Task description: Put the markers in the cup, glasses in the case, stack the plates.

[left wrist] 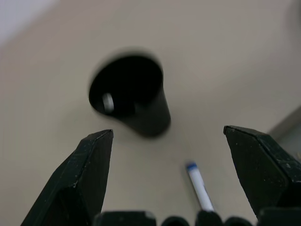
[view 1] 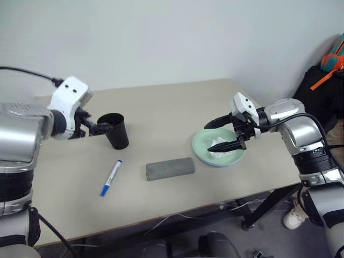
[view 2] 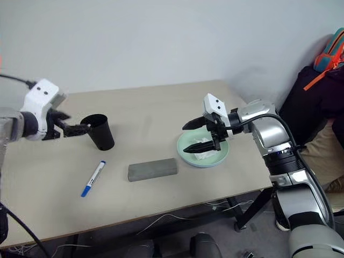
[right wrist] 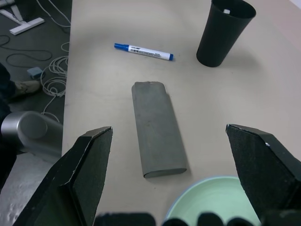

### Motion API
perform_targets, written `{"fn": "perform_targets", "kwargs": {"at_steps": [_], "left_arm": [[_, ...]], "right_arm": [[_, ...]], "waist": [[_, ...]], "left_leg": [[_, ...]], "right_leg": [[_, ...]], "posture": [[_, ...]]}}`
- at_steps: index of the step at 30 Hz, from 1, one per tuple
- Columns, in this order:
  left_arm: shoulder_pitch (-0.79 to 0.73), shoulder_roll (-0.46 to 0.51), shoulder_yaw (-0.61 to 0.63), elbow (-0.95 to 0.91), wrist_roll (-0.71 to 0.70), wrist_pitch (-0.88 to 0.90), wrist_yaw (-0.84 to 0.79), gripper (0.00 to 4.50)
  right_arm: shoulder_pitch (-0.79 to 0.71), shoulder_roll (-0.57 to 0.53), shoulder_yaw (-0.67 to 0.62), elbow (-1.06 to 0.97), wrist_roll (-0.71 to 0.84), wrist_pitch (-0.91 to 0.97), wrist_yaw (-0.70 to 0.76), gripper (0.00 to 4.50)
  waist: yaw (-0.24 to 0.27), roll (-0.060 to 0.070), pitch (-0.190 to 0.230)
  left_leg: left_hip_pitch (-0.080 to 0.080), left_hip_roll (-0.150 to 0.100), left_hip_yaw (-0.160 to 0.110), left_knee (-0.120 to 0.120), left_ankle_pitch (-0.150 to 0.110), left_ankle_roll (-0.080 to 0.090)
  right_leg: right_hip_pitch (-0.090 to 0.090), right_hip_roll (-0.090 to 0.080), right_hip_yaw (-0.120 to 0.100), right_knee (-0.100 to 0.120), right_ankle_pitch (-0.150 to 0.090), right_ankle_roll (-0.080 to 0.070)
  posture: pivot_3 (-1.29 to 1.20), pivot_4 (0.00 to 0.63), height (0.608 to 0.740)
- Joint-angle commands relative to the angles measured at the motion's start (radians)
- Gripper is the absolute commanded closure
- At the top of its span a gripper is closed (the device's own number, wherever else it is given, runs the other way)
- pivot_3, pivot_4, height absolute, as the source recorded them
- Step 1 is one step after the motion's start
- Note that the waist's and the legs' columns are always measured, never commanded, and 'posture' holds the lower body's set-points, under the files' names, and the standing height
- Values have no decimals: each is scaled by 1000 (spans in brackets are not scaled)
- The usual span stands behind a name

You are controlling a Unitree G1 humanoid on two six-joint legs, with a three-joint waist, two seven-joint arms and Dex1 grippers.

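Your left gripper (view 1: 99, 128) is wide and empty at the cup (view 1: 116, 130), so go for the blue marker (view 1: 111, 178) lying just in front of the cup: light, stiff, slick barrel, so pinch it mid-barrel across its width.

No readable text, brand or nr anywhere. Only candidate: blue-capped marker (right wrist: 143, 51) on the table has dark print along its white barrel, too small to make out. Case (right wrist: 157, 128), cup (right wrist: 223, 32) and plates (view 1: 200, 146) look plain, no labels or signs visible.
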Motion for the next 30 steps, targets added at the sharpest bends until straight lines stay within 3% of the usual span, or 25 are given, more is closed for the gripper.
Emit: {"fn": "perform_targets", "kwargs": {"at_steps": [1,5,11,23,26,30], "left_arm": [[37,8,-87,-32,0,63,124,518],[139,-152,-21,4,-30,63,263,518],[182,-298,48,106,-56,63,429,518],[170,-279,55,205,-222,63,569,518],[164,-269,54,222,-263,63,607,1157],[159,-253,46,236,-326,63,651,2518]], "right_arm": [[-35,8,-9,1,4,-15,9,318],[-39,17,-8,-1,5,-11,11,318],[-40,19,-10,-3,2,-6,13,318],[-30,15,-16,-21,4,4,3,318],[-30,19,-16,-20,4,4,-1,318],[-29,21,-16,-20,4,0,-4,318]], "waist": [[-1,1,0],[0,1,0],[0,-1,-1],[-1,-1,-1],[-1,-1,-1],[-2,-1,-1]], "left_leg": [[1,0,-3,-3,0,-1],[1,-2,-12,-8,4,-6],[-2,-5,-13,-18,7,-4],[-1,-11,-12,-23,7,-2],[-1,-12,-12,-23,8,-2],[-1,-12,-12,-23,7,-2]], "right_leg": [[1,1,0,-4,0,0],[0,6,0,-7,0,0],[-5,10,5,-7,2,1],[-6,10,18,-9,2,1],[-6,10,19,-9,2,1],[-6,10,19,-8,2,1]], "posture": [[0,0,738],[0,0,738],[0,0,738],[0,0,738],[0,0,738],[0,0,738]]}}
